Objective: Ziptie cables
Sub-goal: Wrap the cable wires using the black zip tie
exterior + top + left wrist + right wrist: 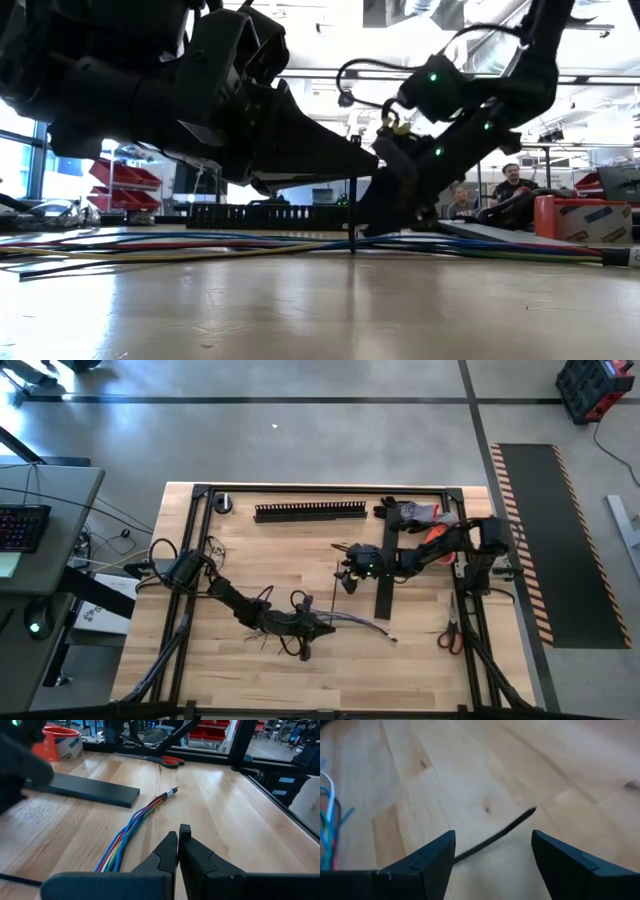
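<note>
Lying across the lower middle of the wooden table [300, 550], the cables [365, 623] stretch from the left gripper [322, 628] toward about 4 o'clock, their banded end resting on bare wood near the scissors [449, 632]. In the left wrist view the bundle [131, 832] shows blue, red, green and yellow strands running away just beside the pincer's fingers [172, 851], which are closed on a thin black zip tie. The zip tie [352, 215] stands upright from the bundle in the low view, between the two arms.

At roughly 1 o'clock from the left gripper, the right gripper [350, 575] hangs low over the table, just left of the middle of a flat black strip [388, 565]. Its fingers [432, 857] stand apart, and the right wrist view shows a slim black tie tail [495, 836] held up off the wood between them, untouched by them. Loose blue strands [329, 815] show at that view's edge.

A long black slotted duct [310, 511] sits at 12 o'clock along the table's far side. People sit in the room beyond.
</note>
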{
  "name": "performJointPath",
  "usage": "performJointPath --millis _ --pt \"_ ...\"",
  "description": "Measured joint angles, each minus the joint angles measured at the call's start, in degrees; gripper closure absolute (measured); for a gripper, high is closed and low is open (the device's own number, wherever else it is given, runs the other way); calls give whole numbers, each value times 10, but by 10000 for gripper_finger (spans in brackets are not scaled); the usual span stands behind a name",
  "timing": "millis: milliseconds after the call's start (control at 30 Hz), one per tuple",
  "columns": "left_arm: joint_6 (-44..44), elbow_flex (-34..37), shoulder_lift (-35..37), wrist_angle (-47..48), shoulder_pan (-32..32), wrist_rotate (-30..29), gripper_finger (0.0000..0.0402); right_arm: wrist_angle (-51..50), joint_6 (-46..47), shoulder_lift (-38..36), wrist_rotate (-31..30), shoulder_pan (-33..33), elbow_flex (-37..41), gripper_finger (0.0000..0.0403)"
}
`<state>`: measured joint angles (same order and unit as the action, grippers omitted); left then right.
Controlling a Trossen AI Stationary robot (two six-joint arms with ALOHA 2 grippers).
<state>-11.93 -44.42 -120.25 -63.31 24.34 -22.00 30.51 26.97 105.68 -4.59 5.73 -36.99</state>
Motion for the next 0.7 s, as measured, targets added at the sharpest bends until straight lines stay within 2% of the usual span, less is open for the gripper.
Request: performJointPath --millis 167,300,433,633,700 --pt "0 0 0 0 0 0 402 42 -3 31 23 5 -5 168" --pt "0 0 0 0 0 0 401 51 -7 36 61 6 -6 196" --pt "0 0 0 0 1 0 401 49 -20 37 78 5 -6 253" --pt "0 0 0 -1 1 0 401 46 -46 38 68 2 -5 371" --pt "-3 0 0 -3 1 0 401 48 -60 39 59 -5 -5 394"
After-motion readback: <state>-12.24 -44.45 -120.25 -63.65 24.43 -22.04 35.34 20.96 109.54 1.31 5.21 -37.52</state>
